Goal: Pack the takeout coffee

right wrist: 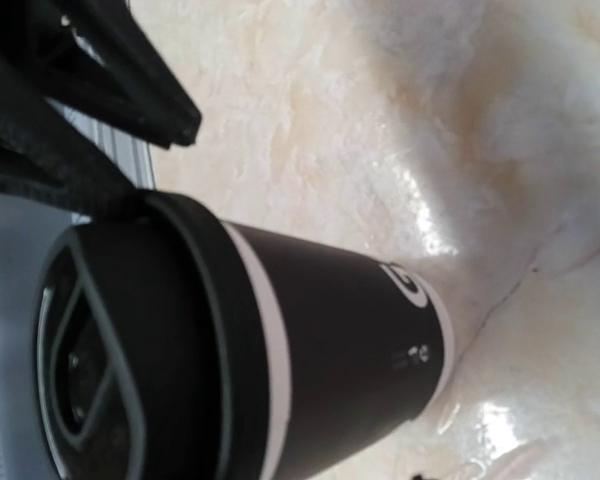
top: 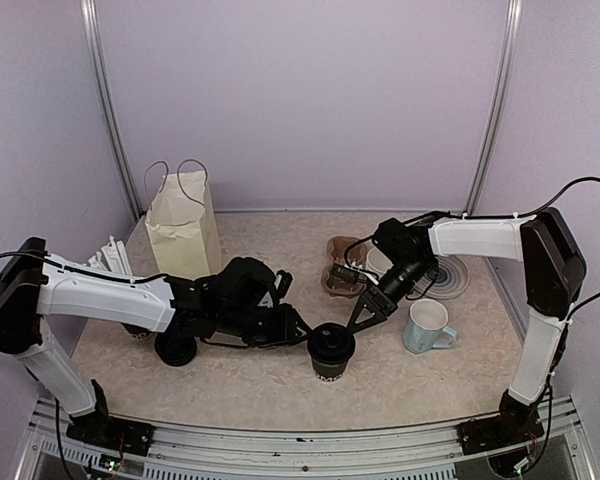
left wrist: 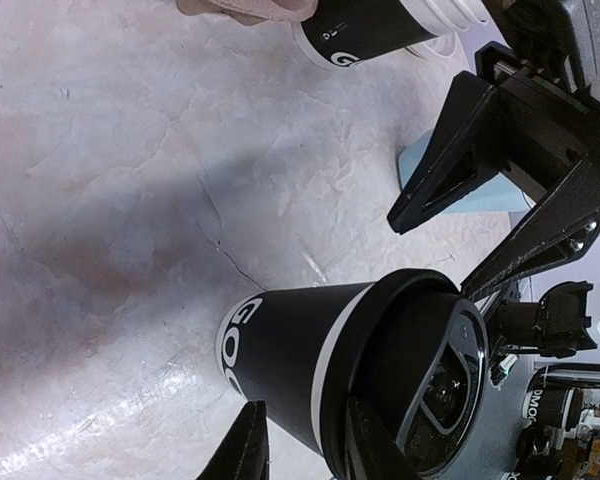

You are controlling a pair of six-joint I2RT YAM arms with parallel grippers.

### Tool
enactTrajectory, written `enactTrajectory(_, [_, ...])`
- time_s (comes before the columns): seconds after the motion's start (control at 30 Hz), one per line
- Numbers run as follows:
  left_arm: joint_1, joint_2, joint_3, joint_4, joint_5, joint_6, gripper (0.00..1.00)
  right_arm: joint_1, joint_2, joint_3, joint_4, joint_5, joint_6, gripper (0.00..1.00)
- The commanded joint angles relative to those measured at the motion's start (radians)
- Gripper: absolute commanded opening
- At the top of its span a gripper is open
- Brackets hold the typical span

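On the table (top: 260, 375) stands the takeout coffee (top: 331, 350) — black, lidded, white-lettered.

Pale lilac walls (top: 300, 100) enclosed the cell, thin metal poles (top: 110, 110) standing at the worktop's (top: 270, 380) back corners; soft, even light fell on its beige mottled surface.
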Motion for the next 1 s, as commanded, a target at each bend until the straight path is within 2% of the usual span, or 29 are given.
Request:
enactTrajectory(0.0, [-0.021, 0.09, -0.02, -0.125, 0.015, 0.003, 0.26, 0.035, 0.081, -0.061, 0.014, 0.185, 0.024, 0.45])
enactTrajectory(0.13, [-0.035, 0.1, -0.015, -0.131, 0.014, 0.0, 0.24, 0.034, 0.079, -0.05, 0.009, 0.194, 0.029, 0.43])
enactTrajectory(0.23, [-0.052, 0.082, 0.036, -0.159, -0.038, 0.018, 0.24, 0.033, 0.042, -0.018, 0.0, 0.178, 0.021, 0.42])
enactTrajectory(0.43, [-0.074, 0.008, 0.144, -0.21, -0.156, 0.084, 0.29, 0.008, -0.079, 0.044, -0.006, 0.174, 0.009, 0.49])
enactTrajectory(0.67, [-0.072, -0.036, 0.256, -0.259, -0.235, 0.152, 0.44, -0.013, -0.179, 0.076, -0.005, 0.156, -0.049, 0.64])
enactTrajectory(0.8, [-0.074, -0.053, 0.29, -0.295, -0.299, 0.213, 0.57, -0.011, -0.245, 0.065, -0.014, 0.093, -0.179, 0.71])
enactTrajectory(0.87, [-0.076, -0.072, 0.307, -0.327, -0.386, 0.258, 0.65, -0.007, -0.296, 0.033, 0.024, 0.107, -0.272, 0.83])
enactTrajectory(0.9, [-0.075, -0.09, 0.311, -0.341, -0.433, 0.28, 0.69, -0.004, -0.331, 0.007, 0.064, 0.128, -0.314, 0.95])
enactTrajectory(0.97, [-0.068, -0.116, 0.31, -0.354, -0.506, 0.318, 0.77, 0.002, -0.407, -0.062, 0.158, 0.174, -0.377, 1.0])
